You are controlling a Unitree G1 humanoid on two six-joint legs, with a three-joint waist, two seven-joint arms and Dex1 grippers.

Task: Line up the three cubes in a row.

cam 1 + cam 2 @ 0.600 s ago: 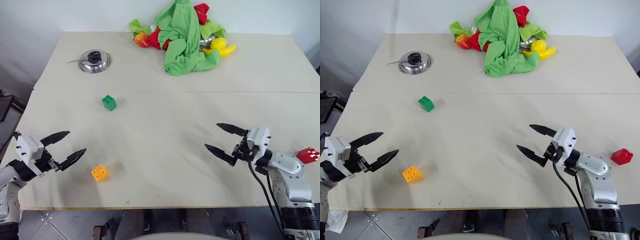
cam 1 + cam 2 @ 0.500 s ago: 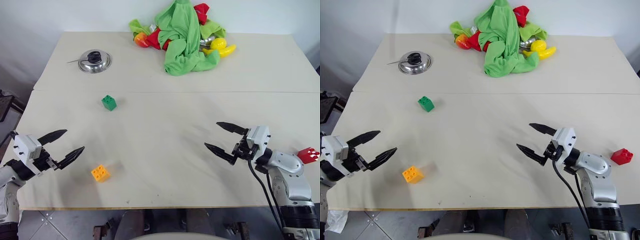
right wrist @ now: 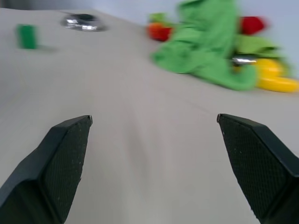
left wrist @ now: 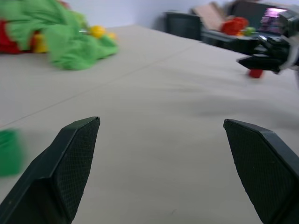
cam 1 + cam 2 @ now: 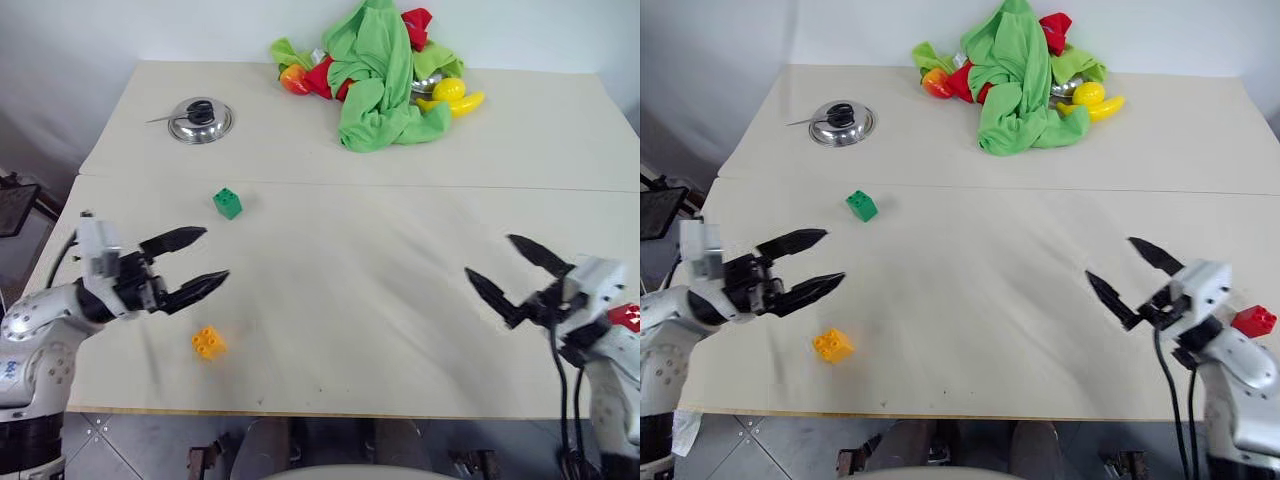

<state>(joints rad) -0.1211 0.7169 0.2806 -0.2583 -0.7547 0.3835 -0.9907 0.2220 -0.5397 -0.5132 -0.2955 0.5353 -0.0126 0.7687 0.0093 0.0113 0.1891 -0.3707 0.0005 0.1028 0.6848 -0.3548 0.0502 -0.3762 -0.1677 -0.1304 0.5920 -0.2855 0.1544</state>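
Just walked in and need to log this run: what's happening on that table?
A two-armed robot is set to line up three toy cubes, and none is in hand yet. Both the left end effector and the right end effector hover open above the table, holding nothing. The green cube, orange-yellow cube and red cube lie scattered far apart, the red one behind the right arm. A pile of cloth and a metal lid sit at the far side.

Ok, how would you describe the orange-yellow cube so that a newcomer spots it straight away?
Start at the cream table and go to its near edge on the robot's left. There, just below the open left gripper, sits the orange-yellow cube, a small studded brick. It is the only yellow brick; the green cube lies farther back, the red cube at the far right.
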